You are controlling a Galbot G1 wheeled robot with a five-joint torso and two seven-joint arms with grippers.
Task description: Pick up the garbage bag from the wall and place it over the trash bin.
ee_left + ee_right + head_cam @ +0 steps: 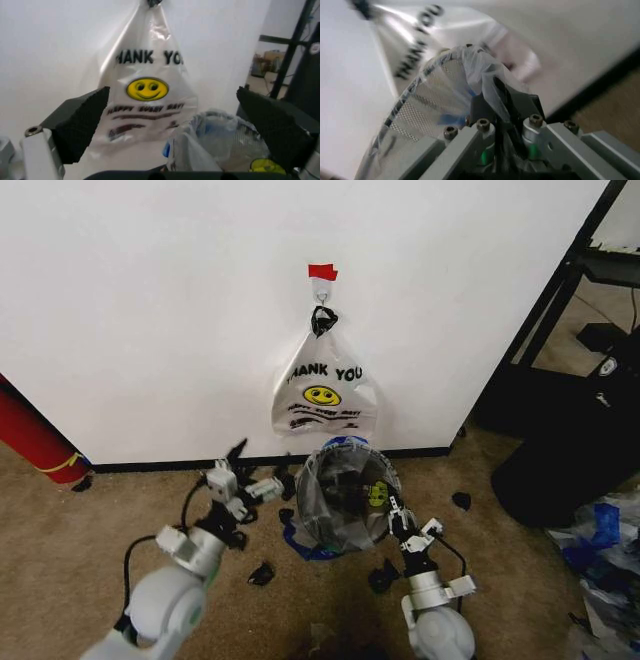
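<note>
- Head view, from the left: the left gripper (pixel 243 480) hangs wide open and empty beside the trash bin (pixel 345 542).
- The garbage bag (pixel 347 492), thin, crinkly and see-through, drapes over the bin's round mesh rim.
- The right gripper (pixel 402 525) is pinched onto the bag's edge; I reckon a tug could tear the film or drag it off the rim.
- Behind, a whiter smiley bag (pixel 323 395) hangs on the wall (pixel 150 300).

Wall (pixel 150 300) plain white, black baseboard (pixel 180 465), red tape (pixel 322 272). Hanging bag (pixel 324 395): whitish, black "THANK YOU", yellow smiley. Garbage bag (pixel 345 498): clear, blue edging, small yellow print. Carpet (pixel 80 530) tan.
</note>
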